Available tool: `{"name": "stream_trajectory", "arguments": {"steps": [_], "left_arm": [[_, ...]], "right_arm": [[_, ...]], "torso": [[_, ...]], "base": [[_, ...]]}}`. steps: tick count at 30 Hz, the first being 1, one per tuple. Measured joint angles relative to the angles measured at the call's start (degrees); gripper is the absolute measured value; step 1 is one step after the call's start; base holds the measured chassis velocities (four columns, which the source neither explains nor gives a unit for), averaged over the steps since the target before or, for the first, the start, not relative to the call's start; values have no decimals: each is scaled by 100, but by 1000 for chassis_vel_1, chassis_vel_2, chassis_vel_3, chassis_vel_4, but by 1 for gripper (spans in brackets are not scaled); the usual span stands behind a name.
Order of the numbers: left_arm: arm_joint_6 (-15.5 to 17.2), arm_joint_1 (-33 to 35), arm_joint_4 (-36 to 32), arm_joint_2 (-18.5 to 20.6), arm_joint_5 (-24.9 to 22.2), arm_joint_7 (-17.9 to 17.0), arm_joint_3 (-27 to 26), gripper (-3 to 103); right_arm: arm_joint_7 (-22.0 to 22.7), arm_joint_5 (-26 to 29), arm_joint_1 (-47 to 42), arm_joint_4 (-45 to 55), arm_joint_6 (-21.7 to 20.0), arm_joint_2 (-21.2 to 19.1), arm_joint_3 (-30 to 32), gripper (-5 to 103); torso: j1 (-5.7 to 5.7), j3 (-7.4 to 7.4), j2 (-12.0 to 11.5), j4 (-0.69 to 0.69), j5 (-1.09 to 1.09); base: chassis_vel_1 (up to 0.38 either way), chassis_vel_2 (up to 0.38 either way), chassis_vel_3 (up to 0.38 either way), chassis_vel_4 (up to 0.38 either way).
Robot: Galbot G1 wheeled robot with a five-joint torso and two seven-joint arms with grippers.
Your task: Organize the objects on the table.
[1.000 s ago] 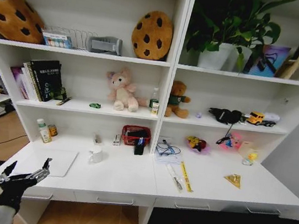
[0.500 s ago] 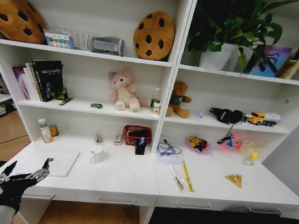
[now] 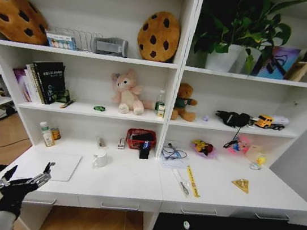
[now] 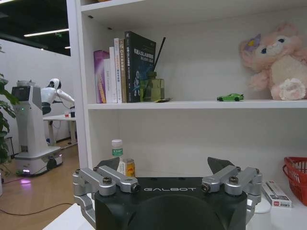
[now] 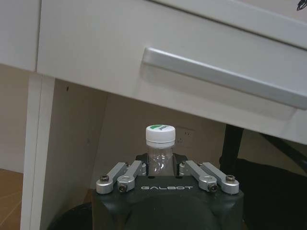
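Right wrist view: my right jaws grip a small clear plastic bottle with a white cap, upright, below the slim brushed-metal drawer handle of the smooth white desk. Lowering it well, I judge, means staying clear of that handle and the desk edge before letting go, keeping the slick bottle vertical. My left jaws hover spread and empty just off the desk's left corner.

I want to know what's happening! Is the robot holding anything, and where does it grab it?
Right gripper holds a clear plastic bottle with a white cap by its neck. Left gripper is open, empty.
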Motion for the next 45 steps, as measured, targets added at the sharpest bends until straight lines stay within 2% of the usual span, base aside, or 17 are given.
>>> {"name": "stream_trajectory", "arguments": {"steps": [6,11,30,31,32,33,35,36,38,39,40,41,42,44,45], "left_arm": [[0,0,0,0,0,0,0,100],[0,0,0,0,0,0,0,100],[0,0,0,0,0,0,0,100],[0,0,0,0,0,0,0,100],[0,0,0,0,0,0,0,100],[0,0,0,0,0,0,0,100],[0,0,0,0,0,0,0,100],[0,0,0,0,0,0,0,100],[0,0,0,0,0,0,0,100],[0,0,0,0,0,0,0,100],[0,0,0,0,0,0,0,100],[0,0,0,0,0,0,0,100],[0,0,0,0,0,0,0,100],[0,0,0,0,0,0,0,100],[0,0,0,0,0,0,0,100]], "right_arm": [[-66,-349,615,-1079,288,235,-6,25],[-94,-475,1028,-1648,335,328,-21,25],[-137,-367,1540,-1867,134,449,-23,23],[-135,-366,1564,-1886,166,496,-25,33],[-133,-368,1549,-1856,144,537,-29,39],[-133,-368,1549,-1856,144,537,-29,39],[-122,-371,1537,-1873,128,587,-39,49],[-122,-371,1537,-1873,128,587,-39,49],[-77,-342,1495,-1842,149,633,-33,61],[-77,-342,1495,-1842,149,633,-33,61],[-73,-342,1446,-1787,169,629,-31,66],[-73,-374,1294,-1620,242,584,-31,72],[-73,-374,1294,-1620,242,584,-31,72],[-54,-551,866,-1228,425,438,-14,83],[-54,-551,866,-1228,425,438,-14,83]], "torso": [[0,0,1,0,2],[0,0,0,1,2],[0,0,1,1,1],[0,0,1,1,1],[0,0,0,1,4],[0,0,0,1,4],[0,0,1,0,0],[0,0,1,0,0],[0,0,0,2,4],[0,0,0,2,4],[0,0,1,2,3],[-1,0,0,2,3],[-1,0,0,2,3],[-1,-1,1,1,2],[-1,-1,1,1,2]], "base": [[0,0,0,0],[0,0,0,0],[0,0,0,0],[0,0,0,0],[0,0,0,0],[0,0,0,0],[0,0,0,0],[0,0,0,0],[0,0,0,0],[0,0,0,0],[0,0,0,0],[0,0,0,0],[0,0,0,0],[0,0,0,0],[0,0,0,0]]}}
